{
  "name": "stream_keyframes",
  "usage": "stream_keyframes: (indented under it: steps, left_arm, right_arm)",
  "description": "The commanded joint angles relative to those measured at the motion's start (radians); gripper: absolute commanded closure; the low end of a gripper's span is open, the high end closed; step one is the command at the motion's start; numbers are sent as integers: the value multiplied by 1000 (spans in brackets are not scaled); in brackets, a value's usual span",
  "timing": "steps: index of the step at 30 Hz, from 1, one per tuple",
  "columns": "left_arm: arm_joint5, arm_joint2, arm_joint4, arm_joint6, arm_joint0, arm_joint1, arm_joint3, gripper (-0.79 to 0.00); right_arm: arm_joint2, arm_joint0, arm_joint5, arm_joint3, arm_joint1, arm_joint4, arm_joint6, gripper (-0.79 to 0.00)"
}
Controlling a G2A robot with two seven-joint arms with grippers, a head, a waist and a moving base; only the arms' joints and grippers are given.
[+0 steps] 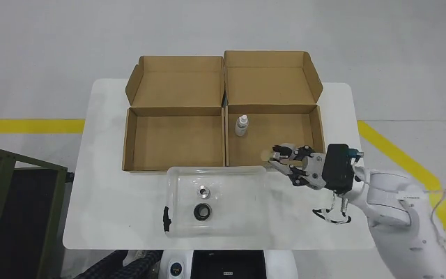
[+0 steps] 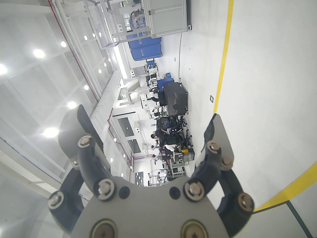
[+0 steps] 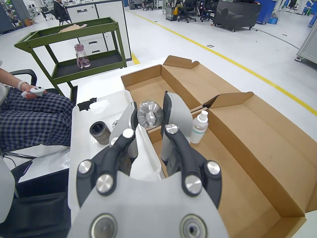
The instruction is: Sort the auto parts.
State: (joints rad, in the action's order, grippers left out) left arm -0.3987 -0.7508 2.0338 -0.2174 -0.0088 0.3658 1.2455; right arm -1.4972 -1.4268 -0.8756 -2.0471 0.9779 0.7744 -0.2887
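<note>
Sorting looks about half done. A white plastic spray bottle (image 1: 241, 125) stands in the brown cardboard box (image 1: 306, 139) at the clear plastic tray's (image 1: 171, 202) 1 o'clock. 2 parts remain in the tray: a black cylindrical bearing sleeve (image 1: 203, 211) and a small silver metal fitting (image 1: 203, 191). At the tray's 2 o'clock, the right gripper's (image 1: 279, 157) fingers clamp a smooth round machined-metal disc (image 3: 150, 118). The left gripper's (image 2: 148, 115) fingers are spread wide and hold nothing.

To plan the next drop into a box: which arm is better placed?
Right. Its jaws grip the metal part near the edge of the box holding the bottle; the left jaws are open, empty, facing the room.
</note>
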Motion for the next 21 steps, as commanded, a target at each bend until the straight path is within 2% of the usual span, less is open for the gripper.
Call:
stream_keyframes:
  steps: [1,11,21]
  left_arm:
    - [0,0,0,0,0,0,0,-785]
    - [0,0,0,0,0,0,0,-785]
    - [0,0,0,0,0,0,0,-785]
  right_arm:
    - [-2,-1,-3,2,-1,-8,3,0]
    - [40,35,7,30,0,-21,-8,0]
    - [131,128,64,115,8,77,-48,0]
